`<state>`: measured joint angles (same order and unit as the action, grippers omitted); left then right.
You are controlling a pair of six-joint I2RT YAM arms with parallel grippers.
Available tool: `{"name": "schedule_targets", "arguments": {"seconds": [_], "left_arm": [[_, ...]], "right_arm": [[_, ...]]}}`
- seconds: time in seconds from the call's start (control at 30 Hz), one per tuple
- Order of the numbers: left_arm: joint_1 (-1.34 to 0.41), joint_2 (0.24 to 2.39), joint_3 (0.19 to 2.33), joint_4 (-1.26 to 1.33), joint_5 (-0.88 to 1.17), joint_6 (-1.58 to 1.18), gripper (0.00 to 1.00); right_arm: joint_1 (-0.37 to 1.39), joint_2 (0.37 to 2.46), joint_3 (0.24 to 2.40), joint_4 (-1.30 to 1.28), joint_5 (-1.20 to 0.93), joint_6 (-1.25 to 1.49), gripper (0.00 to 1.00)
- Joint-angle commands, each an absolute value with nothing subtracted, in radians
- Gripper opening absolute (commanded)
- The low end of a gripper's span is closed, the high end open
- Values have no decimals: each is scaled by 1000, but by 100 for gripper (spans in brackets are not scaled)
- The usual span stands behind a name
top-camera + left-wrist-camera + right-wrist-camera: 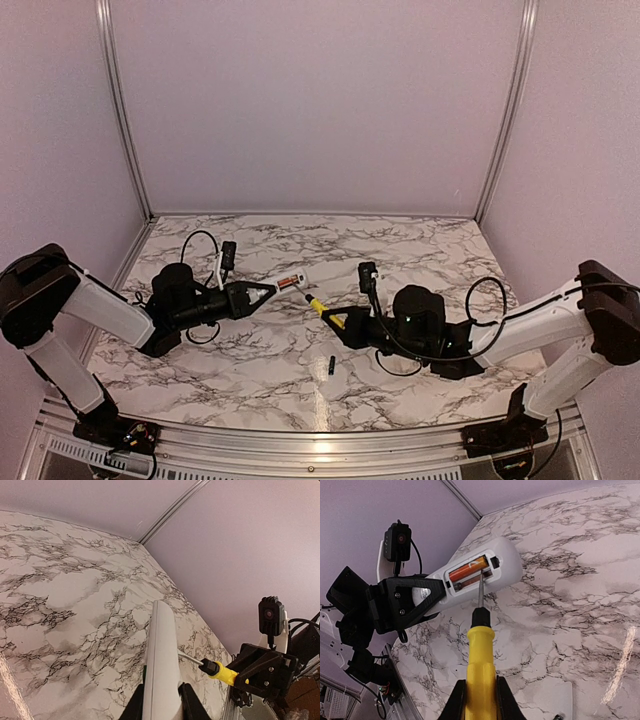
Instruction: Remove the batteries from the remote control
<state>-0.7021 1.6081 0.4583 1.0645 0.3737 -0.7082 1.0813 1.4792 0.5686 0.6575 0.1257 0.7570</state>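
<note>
Right gripper (480,694) clamped on yellow-handled screwdriver (480,650), its tip in the open bay of the remote control (507,562), beside the seated orange-red battery (467,568). Left gripper (162,702) clamped on the remote's other end. Dark battery (331,366) lies loose on marble table (420,245), 5 o'clock of the remote in the top view.

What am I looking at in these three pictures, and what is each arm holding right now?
Two robot arms sit at the near edge of a marble-patterned table. One picture looks down from above; the other two come from wrist cameras. The left gripper is shut on the small white oblong remote control, its battery bay open. The right gripper is shut on the yellow-handled screwdriver, its tip at the orange-red battery in the bay. A small dark battery lies loose on the table.
</note>
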Motion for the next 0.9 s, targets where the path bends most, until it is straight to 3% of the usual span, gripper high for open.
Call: {"name": "schedule_targets", "arguments": {"seconds": [0.0, 0.87], "left_arm": [[-710, 1621, 490, 1095, 407, -722, 0], [-709, 1619, 516, 1019, 399, -713, 0]], "right_arm": [[1052, 1494, 608, 655, 132, 774, 0], [1057, 1617, 787, 394, 294, 563, 0]]}}
